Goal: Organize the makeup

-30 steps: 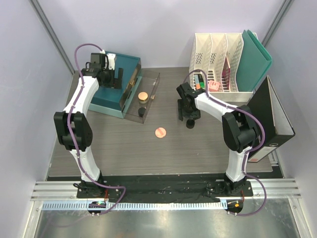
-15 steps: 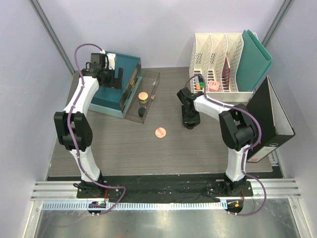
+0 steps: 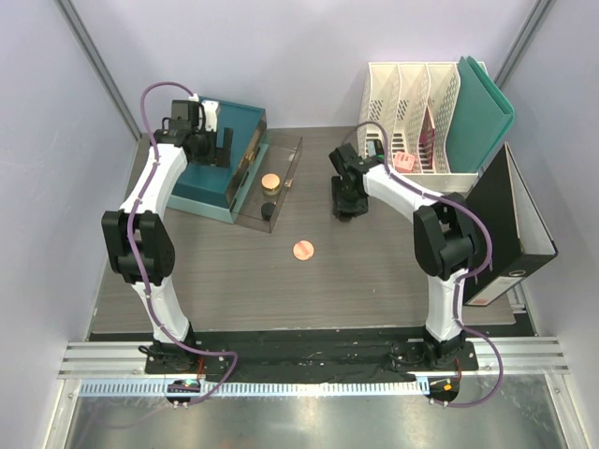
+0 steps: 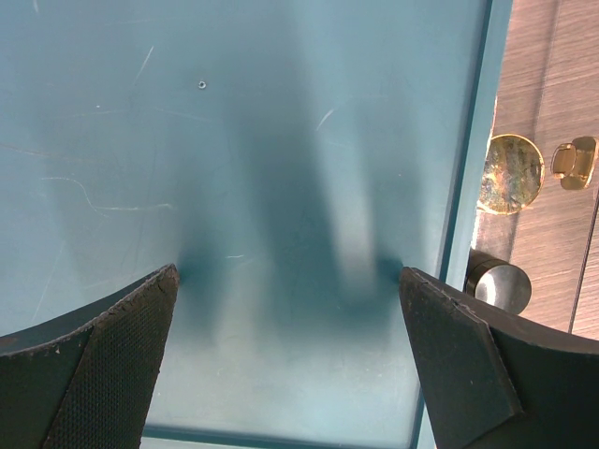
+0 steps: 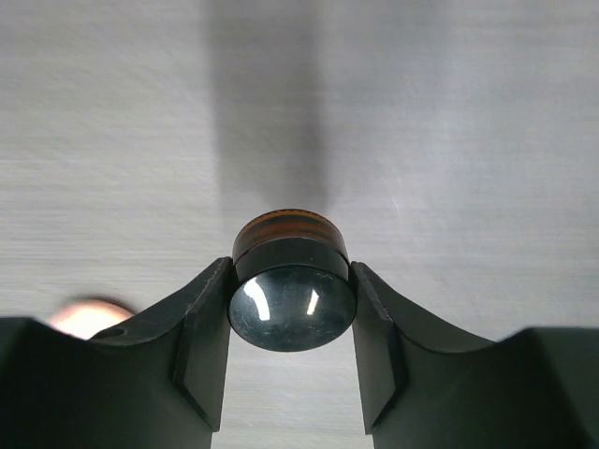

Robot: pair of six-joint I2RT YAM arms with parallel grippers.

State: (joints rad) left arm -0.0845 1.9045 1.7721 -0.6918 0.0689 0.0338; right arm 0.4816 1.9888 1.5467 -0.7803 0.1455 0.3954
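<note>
My right gripper [image 3: 343, 208] is shut on a small jar with a black lid and an amber body [image 5: 292, 290]. It holds the jar over the table, in front of the white file holders. My left gripper [image 3: 213, 150] is open and empty over the teal box [image 3: 211, 178]; its fingers [image 4: 94, 365] stand wide apart above the lid. A clear tray [image 3: 288, 178] beside the box holds a tan-lidded jar [image 3: 270, 181] and a black jar [image 3: 267, 211]. A round pink compact [image 3: 302, 249] lies on the table.
White file holders [image 3: 412, 112] with markers and a pink thing stand at the back right, a teal folder [image 3: 487, 108] beside them. A black binder [image 3: 519, 234] lies at the right edge. The tray's jars also show in the left wrist view [image 4: 513, 173].
My right gripper came down on the black-lidded jar, shut on it, and carried it left and toward the back. The left arm has not moved.
</note>
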